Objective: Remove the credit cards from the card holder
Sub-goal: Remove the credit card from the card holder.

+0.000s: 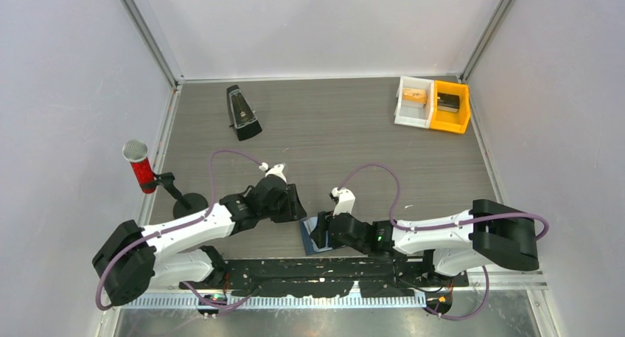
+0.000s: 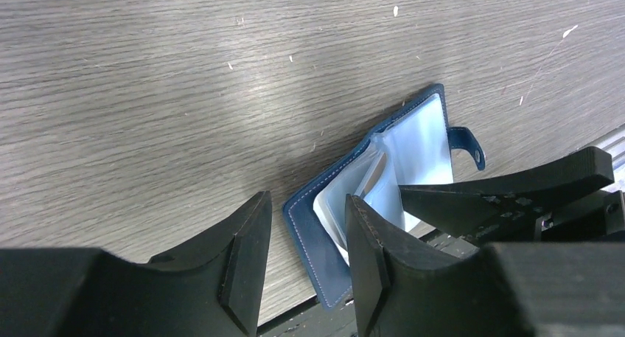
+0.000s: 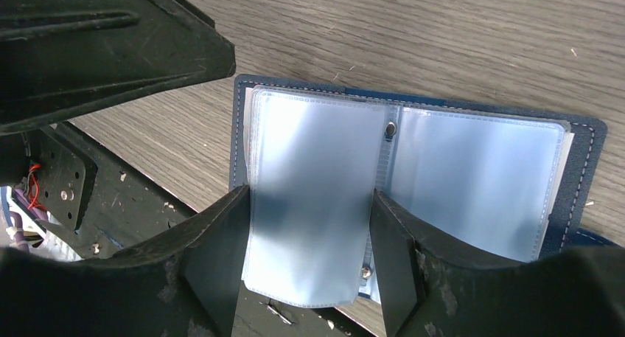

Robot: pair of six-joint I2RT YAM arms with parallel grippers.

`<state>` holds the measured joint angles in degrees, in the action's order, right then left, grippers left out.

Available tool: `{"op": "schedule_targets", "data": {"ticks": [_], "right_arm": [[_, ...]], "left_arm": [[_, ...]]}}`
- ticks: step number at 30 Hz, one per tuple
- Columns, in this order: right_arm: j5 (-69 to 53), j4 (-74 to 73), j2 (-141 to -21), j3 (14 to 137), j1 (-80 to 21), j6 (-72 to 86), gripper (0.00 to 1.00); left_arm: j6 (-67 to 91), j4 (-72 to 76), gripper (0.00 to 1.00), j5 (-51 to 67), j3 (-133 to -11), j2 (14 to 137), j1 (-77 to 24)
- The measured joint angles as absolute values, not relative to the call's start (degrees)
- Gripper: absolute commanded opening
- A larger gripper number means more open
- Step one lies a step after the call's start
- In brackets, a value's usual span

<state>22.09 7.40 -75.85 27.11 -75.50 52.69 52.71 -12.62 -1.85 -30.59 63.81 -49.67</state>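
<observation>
The card holder [image 1: 312,235] lies open at the table's near edge, between the two arms. It has a navy cover [image 2: 317,234] and pale blue plastic sleeves [image 3: 472,178]. My right gripper [image 3: 308,259] has one sleeve page [image 3: 309,197] between its fingers. The page's two side edges touch both inner faces, and its lower end hangs past the table edge. My left gripper [image 2: 306,256] stands open just left of it. The cover's edge lies between its fingers, and the right fingertip [image 2: 365,248] is over the sleeves. The credit cards are hidden.
A black metronome [image 1: 242,113] stands at the back left. A white bin [image 1: 413,101] and an orange-yellow bin [image 1: 451,107] sit at the back right. A red microphone [image 1: 138,165] on a stand is at the left edge. The black mounting plate [image 1: 317,274] borders the near edge.
</observation>
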Motion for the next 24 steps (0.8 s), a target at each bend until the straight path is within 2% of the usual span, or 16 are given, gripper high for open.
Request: {"op": "schedule_targets", "data": {"ticks": [24], "right_arm": [[21.7, 8.5, -75.7, 26.6, -75.2, 52.7, 0.57]], "left_arm": [[55.0, -3.4, 0.35, 4.2, -27.5, 68.7, -49.5]]}}
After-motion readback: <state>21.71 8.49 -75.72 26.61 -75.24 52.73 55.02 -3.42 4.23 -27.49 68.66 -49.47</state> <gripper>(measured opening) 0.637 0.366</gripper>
